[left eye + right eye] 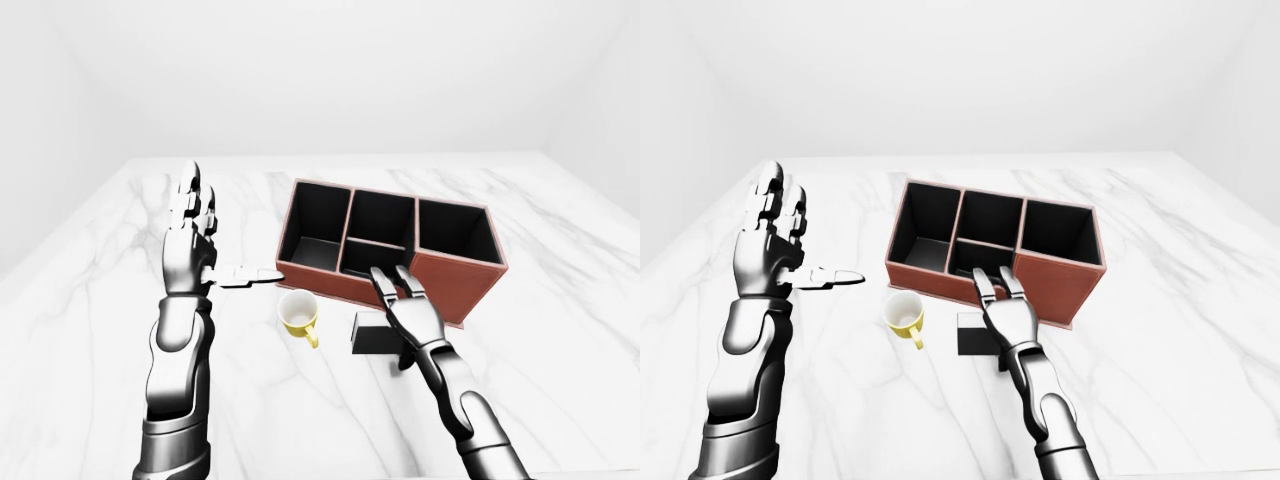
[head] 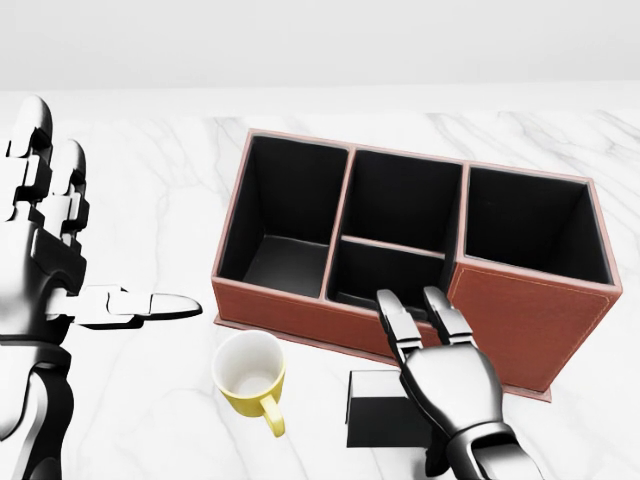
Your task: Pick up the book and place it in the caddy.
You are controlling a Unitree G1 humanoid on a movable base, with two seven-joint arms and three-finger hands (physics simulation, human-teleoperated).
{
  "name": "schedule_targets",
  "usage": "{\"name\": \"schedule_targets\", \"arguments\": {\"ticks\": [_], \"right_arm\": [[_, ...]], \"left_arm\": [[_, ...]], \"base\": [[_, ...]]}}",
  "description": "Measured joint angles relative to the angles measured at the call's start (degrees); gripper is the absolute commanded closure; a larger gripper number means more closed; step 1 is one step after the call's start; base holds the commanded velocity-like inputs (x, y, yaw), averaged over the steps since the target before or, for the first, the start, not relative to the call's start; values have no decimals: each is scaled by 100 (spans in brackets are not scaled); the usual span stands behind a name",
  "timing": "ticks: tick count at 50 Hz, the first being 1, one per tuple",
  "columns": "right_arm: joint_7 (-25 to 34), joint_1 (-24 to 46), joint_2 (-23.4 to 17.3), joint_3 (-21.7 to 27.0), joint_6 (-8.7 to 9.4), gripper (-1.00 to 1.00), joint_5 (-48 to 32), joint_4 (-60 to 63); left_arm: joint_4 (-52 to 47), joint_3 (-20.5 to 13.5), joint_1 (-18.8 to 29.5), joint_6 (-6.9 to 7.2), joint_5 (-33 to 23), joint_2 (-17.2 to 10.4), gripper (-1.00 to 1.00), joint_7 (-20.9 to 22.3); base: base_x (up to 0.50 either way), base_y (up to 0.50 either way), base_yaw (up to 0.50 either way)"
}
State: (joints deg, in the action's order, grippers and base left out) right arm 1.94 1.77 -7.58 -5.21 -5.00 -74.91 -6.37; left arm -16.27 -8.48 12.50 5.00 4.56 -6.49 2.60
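The right hand [image 2: 440, 375] is hovering, fingers spread, over the dark book [image 2: 385, 420] standing upright on the marble beside the caddy [image 2: 540, 320] — it needs lowering squarely, thumb under an edge; the left hand [image 2: 45, 260] is idling open.

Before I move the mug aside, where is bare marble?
Bare marble lies left of the mug, below the left hand. Crowded: mug, book, right hand and caddy sit close together.
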Motion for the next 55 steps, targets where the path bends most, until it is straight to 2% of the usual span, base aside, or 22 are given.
{"name": "schedule_targets", "arguments": {"ticks": [11, 27, 28, 29, 55], "right_arm": [[-36, -82, -1, -70, 0, -100, -131, -163], [-353, 313, -64, -118, 0, -100, -211, -741], [-357, 336, -64, -122, 0, 18, -213, -766], [-360, 354, -60, -130, 0, 100, -217, -785], [-206, 604, 121, -33, 0, 100, -347, -1012]], "left_arm": [[-24, -13, -8, 0, 7, -9, -100, 3], [-65, -43, 17, 0, 33, -34, -100, 12], [-69, -44, 17, 0, 34, -35, -100, 12], [-74, -46, 16, 0, 36, -36, -100, 12], [-81, -73, 17, 0, 61, -50, -100, 5]], "base": [[0, 0, 0], [0, 0, 0], [0, 0, 0], [0, 0, 0], [0, 0, 0]]}}
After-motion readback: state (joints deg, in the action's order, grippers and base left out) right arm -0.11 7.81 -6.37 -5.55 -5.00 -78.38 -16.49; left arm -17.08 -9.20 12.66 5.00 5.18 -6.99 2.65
